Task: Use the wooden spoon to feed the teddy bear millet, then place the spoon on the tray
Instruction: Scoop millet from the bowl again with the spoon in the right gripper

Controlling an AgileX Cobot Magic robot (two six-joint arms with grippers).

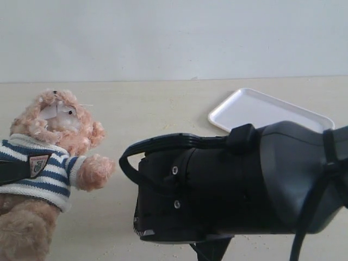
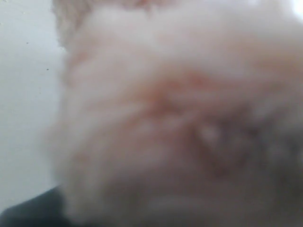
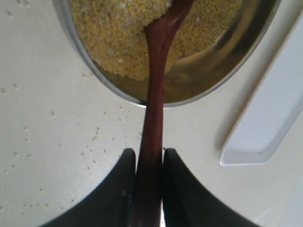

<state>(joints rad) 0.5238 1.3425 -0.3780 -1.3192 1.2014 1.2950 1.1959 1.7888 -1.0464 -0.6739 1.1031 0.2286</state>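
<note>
The right arm (image 1: 234,190) fills the near foreground of the exterior view as a bulky black wrist and housing, stretched level from the right edge toward the middle, with a cable (image 1: 163,142) looped over its top. The right gripper (image 3: 149,155) has its two black fingers (image 3: 124,189) closed tight on the handle of the wooden spoon (image 3: 154,94). Of the left gripper (image 1: 11,171) only one dark finger shows, pressed across the chest of the teddy bear (image 1: 49,147), which it clasps.
</note>
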